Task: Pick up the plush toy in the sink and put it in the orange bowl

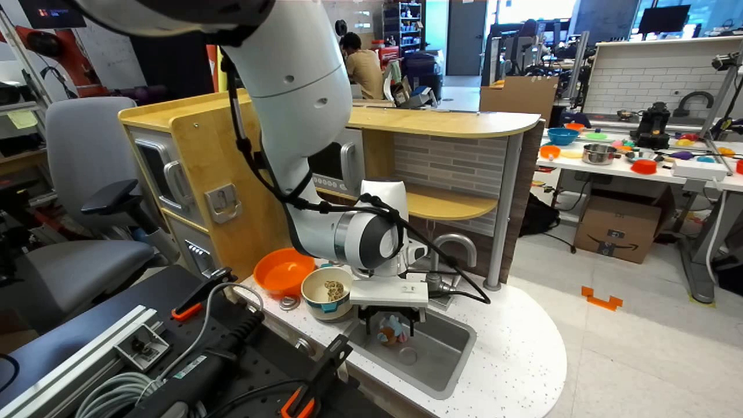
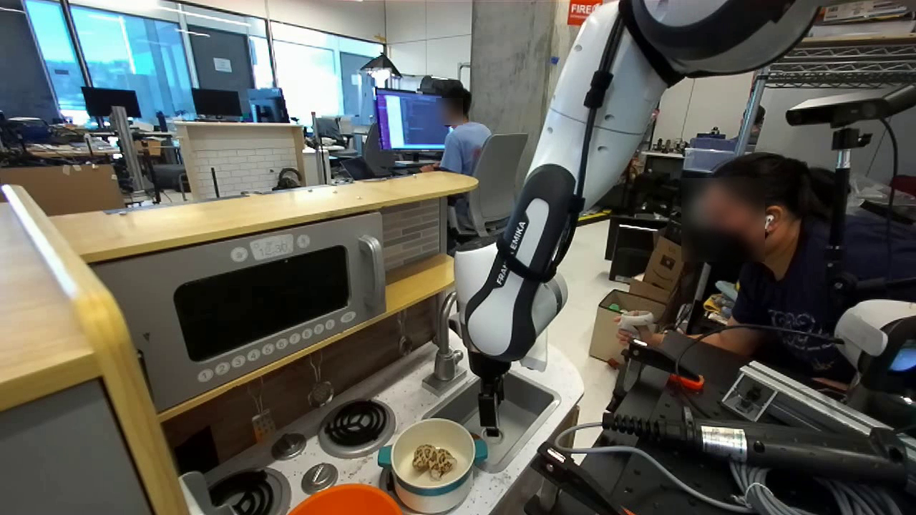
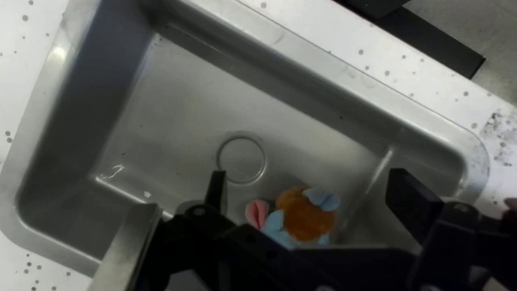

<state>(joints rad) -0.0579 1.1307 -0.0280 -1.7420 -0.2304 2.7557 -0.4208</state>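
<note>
In the wrist view, cannot see the lower fringe of the plush toy (image 3: 307, 220) behind the gripper (image 3: 307, 177), nor the whole rim of the sink (image 3: 363, 87). In an exterior view, can see only part of the orange bowl (image 2: 347, 501), cut by the bottom edge; cannot make out the blurred face of the person in navy (image 2: 794, 307).

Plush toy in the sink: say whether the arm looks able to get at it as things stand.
Probably yes: the open gripper points down over the sink, and in the wrist view the plush toy shows between its fingers, nothing visible blocking it.
</note>
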